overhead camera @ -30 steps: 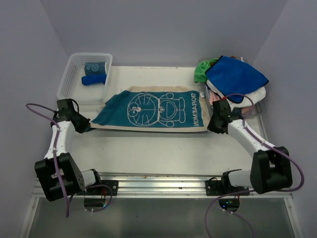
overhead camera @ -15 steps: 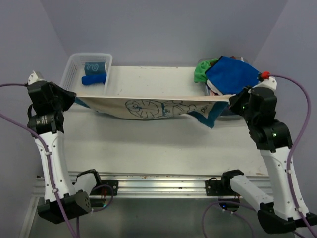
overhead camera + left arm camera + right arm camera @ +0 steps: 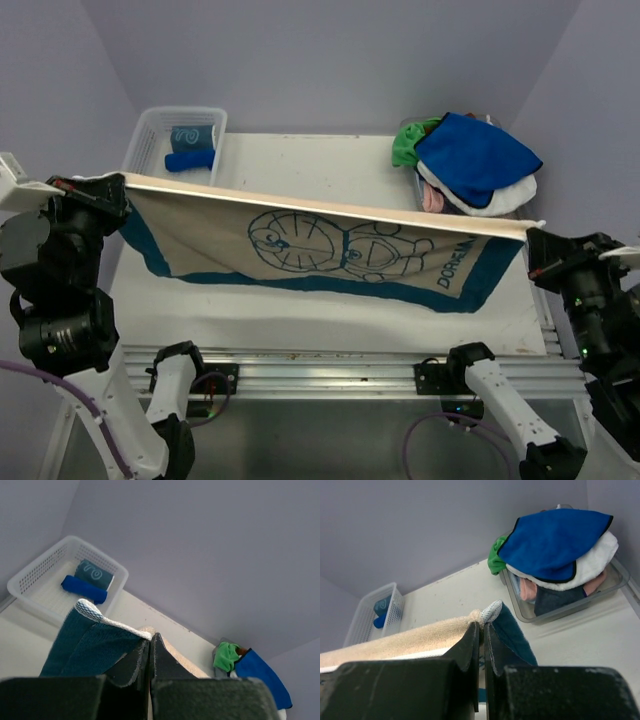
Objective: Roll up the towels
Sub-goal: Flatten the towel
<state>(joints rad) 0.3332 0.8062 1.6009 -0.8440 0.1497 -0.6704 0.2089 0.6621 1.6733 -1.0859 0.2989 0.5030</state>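
Observation:
A teal and beige towel [image 3: 330, 250] with a cartoon print hangs stretched in the air above the table, its beige side facing me. My left gripper [image 3: 122, 183] is shut on its left top corner [image 3: 100, 617]. My right gripper [image 3: 535, 228] is shut on its right top corner [image 3: 492, 611]. More towels lie heaped at the back right, a royal blue one [image 3: 478, 152] on top of white, green [image 3: 406, 145] and pink ones. Two rolled towels, one blue [image 3: 188, 160] and one teal [image 3: 190, 135], lie in the white basket.
The white mesh basket [image 3: 140, 165] stands at the back left corner. A clear bin [image 3: 570, 607] under the towel heap stands at the back right. Purple walls close the table in at the back and sides. A metal rail [image 3: 320, 360] runs along the near edge.
Both arms have risen from the table and lifted the teal and beige towel, which lay flat a second ago, so it now hangs taut between them, nearer the front.

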